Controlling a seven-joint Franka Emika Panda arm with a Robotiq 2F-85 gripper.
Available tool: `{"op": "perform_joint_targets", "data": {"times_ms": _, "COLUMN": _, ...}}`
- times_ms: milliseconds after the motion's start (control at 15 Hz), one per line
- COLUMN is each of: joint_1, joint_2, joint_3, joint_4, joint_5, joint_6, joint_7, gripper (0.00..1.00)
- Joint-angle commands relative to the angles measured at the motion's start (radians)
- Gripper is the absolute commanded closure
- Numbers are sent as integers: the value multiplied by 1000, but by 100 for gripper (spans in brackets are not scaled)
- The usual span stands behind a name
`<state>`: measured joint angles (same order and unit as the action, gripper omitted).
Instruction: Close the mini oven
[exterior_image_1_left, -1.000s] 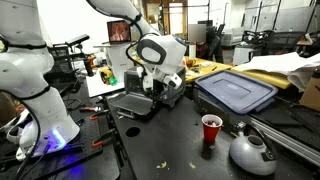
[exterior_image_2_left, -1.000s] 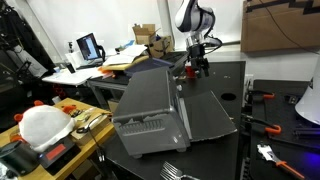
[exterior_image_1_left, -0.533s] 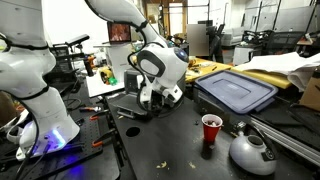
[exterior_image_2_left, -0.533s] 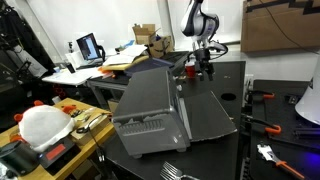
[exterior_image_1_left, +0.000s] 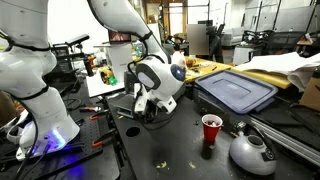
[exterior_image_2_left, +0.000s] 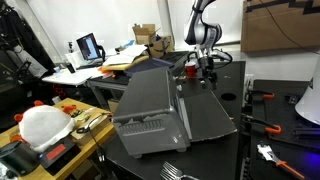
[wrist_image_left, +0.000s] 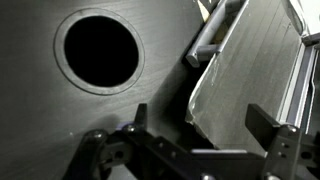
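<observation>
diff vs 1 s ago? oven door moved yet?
Only the arm moved: the gripper came down and slid outward past the front of the mini oven, fingers open, holding nothing. The door is still dropped open, apparently unmoved. Red cup, kettle and lidded bin unchanged.

Evenly bright indoor light in both exterior views; wrist view dimmer, soft, with metal glare.
</observation>
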<state>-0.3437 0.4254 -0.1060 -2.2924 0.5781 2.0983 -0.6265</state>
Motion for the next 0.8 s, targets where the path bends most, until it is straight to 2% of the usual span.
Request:
{"op": "perform_joint_targets", "data": {"times_ms": 0, "joint_1": 6, "joint_2": -11, "joint_3": 31, "joint_4": -36, "joint_5": 41, "joint_6": 43, "joint_7": -11, "gripper": 0}}
{"op": "perform_joint_targets", "data": {"times_ms": 533, "joint_1": 21, "joint_2": -14, "joint_3": 60, "joint_4": -57, "joint_5": 144, "joint_6": 43, "joint_7": -5, "gripper": 0}}
{"op": "perform_joint_targets", "data": {"times_ms": 733, "joint_1": 32, "joint_2": -66, "joint_3": 55, "joint_4": -82, "joint_5": 159, "joint_6": 38, "joint_7": 14, "gripper": 0}}
